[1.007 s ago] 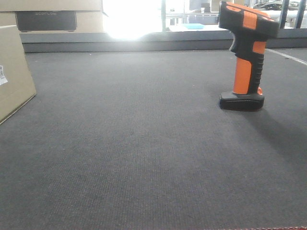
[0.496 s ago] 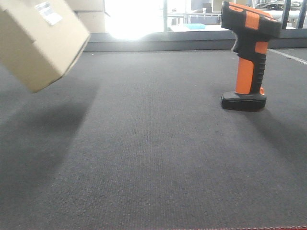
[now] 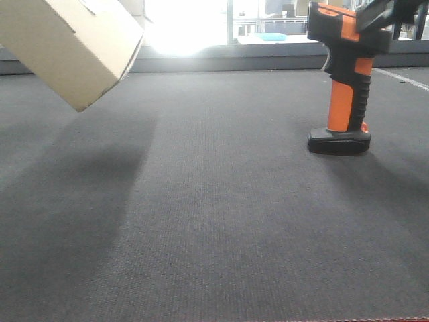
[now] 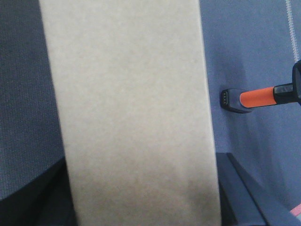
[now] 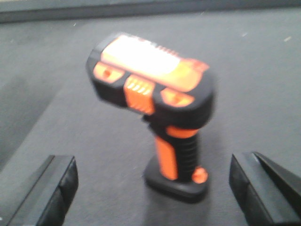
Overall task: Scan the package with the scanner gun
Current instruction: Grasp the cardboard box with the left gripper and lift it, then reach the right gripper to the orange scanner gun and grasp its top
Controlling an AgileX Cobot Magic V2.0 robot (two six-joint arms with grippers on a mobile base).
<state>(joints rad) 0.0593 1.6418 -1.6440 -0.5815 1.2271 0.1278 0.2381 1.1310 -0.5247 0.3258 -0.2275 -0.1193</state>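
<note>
Just lifted: package (image 3: 74, 47), well left of scanner (image 3: 345, 74).
Clamped by left gripper (image 4: 141, 197); right gripper (image 5: 153, 165) gapes astride scanner, grab pending.

R gripper (image 5: 153, 160) & L gripper (image 4: 143, 162): blk, blocky wedge-shaped fingers (image 5: 44, 190), matte finish.

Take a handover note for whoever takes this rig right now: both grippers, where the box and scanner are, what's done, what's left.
Left gripper: shut on the package, which hangs tilted above the mat, far left.
Right gripper: open, lined up on the scanner, not touching it.
Scanner: upright on its base on the mat, right side.
Done: package lifted.
Left: grasp the scanner, aim it at the package's label, scan.
</note>
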